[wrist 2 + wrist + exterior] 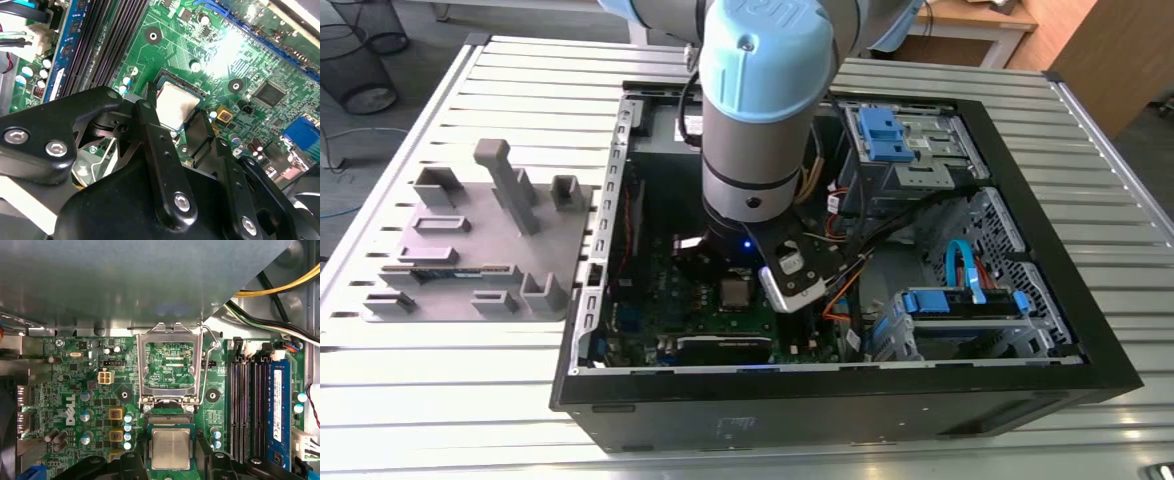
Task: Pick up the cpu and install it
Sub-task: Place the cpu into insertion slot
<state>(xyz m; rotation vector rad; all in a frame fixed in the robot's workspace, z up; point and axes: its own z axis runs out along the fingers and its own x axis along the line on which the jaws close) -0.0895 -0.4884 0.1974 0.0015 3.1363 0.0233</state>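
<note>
Silver-grey cpu (171,449) top, green motherboard (75,390) with black RAM slots (247,405), shiny silver socket frame (170,365), yellow-and-black cables (280,290) upper right of frame, black case (854,400), pale-blue-and-grey arm (761,60).

Evenly bright over the table (454,400), dim inside the case (854,405) toward nine o'clock, with white glare on the motherboard (227,42).

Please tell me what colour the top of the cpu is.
Plain silvery-grey metal; the cpu shows best in the first wrist view.
</note>
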